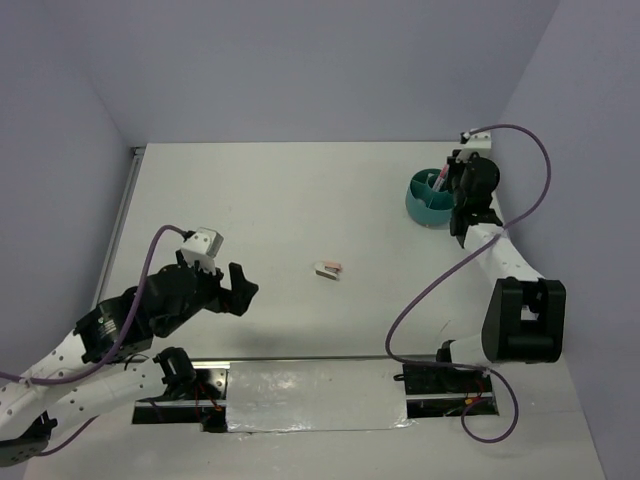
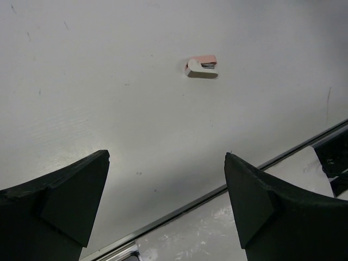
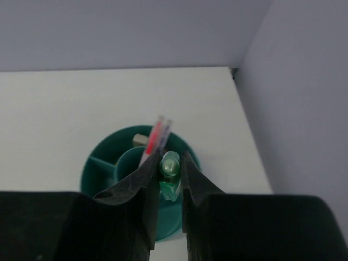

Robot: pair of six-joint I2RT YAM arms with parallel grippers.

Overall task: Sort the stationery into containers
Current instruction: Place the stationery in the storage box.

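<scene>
Worktop (image 1: pixel 300 200): white, walled in on the far, left and right sides.
Left arm: at the near left corner, reaching over the left half of the worktop.
Right arm: rises along the right edge, its wrist held nearly level beside and above the organiser.
Teal organiser (image 1: pixel 425 205) (image 3: pixel 98 163): round with inner dividers, standing near the far right corner, close to the right edge.
Left gripper (image 1: pixel 232 290) (image 2: pixel 167 157): jaws wide apart with nothing between them, above bare worktop, well short of the short pink stub.
Right gripper (image 1: pixel 450 190) (image 3: pixel 169 163): pointing nearly level, well above the worktop at the organiser's right side, jaws drawn in and clamped on the mint-green stub.
Thin pink pen (image 3: pixel 155 138) (image 1: pixel 440 180): upright and leaning in the organiser's inner compartment, just beyond the right fingers. A second slim clear piece lies against it; I cannot tell what that one is.
Mint-green stub (image 3: pixel 169 168): pinched between the right fingers, held over the organiser's right-hand side. Which compartment lies beneath it cannot be told.
Short pink stub (image 1: pixel 328 268) (image 2: pixel 202 67): pink on top and white beneath, lying flat near the middle of the worktop, slightly toward the near edge, apart from everything else.
Small tan block (image 3: pixel 140 139): in a far compartment of the organiser, beside the pen.
</scene>
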